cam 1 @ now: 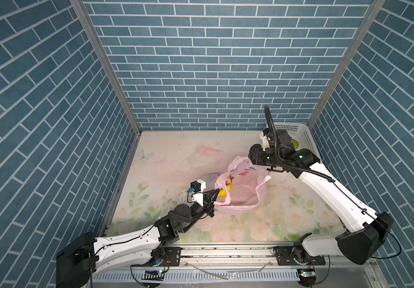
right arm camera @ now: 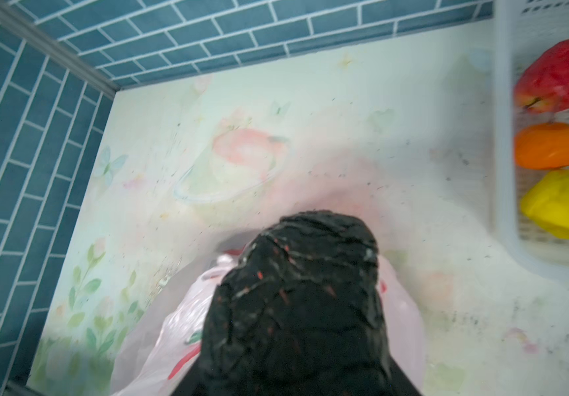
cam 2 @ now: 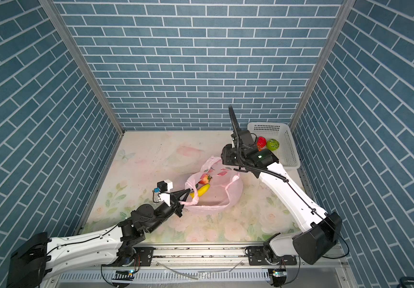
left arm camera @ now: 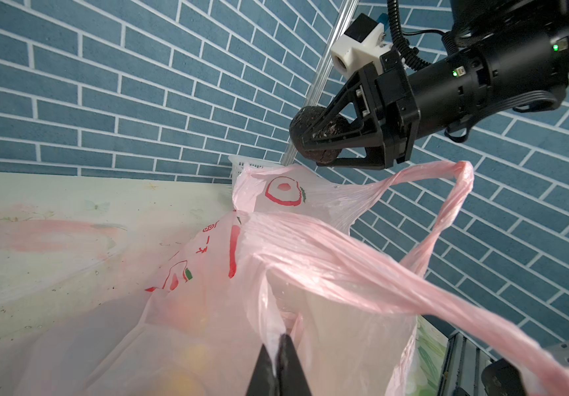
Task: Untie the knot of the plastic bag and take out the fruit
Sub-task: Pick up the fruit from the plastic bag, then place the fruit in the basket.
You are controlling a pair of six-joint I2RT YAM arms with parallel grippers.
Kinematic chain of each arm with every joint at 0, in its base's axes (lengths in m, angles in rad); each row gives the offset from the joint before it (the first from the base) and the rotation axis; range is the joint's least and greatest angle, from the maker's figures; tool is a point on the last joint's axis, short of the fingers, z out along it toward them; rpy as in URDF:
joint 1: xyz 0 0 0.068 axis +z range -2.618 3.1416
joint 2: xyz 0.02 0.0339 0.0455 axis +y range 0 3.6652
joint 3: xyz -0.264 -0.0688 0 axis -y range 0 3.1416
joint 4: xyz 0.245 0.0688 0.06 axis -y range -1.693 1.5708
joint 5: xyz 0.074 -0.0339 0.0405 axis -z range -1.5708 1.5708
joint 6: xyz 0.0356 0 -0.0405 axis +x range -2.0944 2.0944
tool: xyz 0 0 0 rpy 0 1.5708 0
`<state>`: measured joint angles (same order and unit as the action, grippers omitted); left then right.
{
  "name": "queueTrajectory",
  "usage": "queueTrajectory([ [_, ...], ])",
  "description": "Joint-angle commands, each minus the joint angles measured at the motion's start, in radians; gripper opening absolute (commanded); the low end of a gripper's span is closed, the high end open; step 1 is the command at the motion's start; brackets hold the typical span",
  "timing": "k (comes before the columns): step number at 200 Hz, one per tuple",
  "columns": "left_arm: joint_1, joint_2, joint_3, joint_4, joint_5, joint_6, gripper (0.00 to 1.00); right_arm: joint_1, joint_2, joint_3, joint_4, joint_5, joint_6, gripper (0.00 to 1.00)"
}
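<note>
left gripper [left arm camera: 281, 343] tight on one plastic bag [left arm camera: 207, 308], right gripper [left arm camera: 312, 151] around one dark fruit [left arm camera: 303, 119]

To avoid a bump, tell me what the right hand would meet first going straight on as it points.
Likely the table, just beyond the plastic bag; the right hand, gripping the dark fruit, aims over the bag's rim. Depth is uncertain.

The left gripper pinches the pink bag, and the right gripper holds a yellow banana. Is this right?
Not quite: the right gripper holds a dark brown fruit, as the left wrist view shows. The left gripper does pinch the bag.
</note>
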<state>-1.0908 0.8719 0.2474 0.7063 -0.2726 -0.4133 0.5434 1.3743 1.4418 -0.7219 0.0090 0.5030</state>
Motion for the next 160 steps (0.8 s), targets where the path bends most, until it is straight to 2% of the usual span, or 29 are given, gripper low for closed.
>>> queueTrajectory([
  [1, 0.002, -0.020, 0.002, -0.045, -0.019, 0.010, 0.09, -0.098, 0.039, 0.072, 0.009, -0.031, -0.089, 0.35],
  [43, 0.002, -0.016, 0.017, -0.069, -0.019, 0.008, 0.13, -0.339, 0.163, 0.015, 0.117, -0.091, -0.120, 0.35],
  [74, 0.001, -0.003, 0.024, -0.068, -0.019, 0.004, 0.14, -0.471, 0.308, -0.004, 0.193, -0.090, -0.151, 0.34],
  [116, 0.002, -0.013, 0.047, -0.120, -0.022, 0.000, 0.18, -0.553, 0.468, 0.066, 0.209, -0.026, -0.186, 0.34],
  [160, 0.002, -0.056, 0.101, -0.263, -0.047, 0.001, 0.38, -0.595, 0.576, 0.148, 0.147, 0.054, -0.199, 0.35],
])
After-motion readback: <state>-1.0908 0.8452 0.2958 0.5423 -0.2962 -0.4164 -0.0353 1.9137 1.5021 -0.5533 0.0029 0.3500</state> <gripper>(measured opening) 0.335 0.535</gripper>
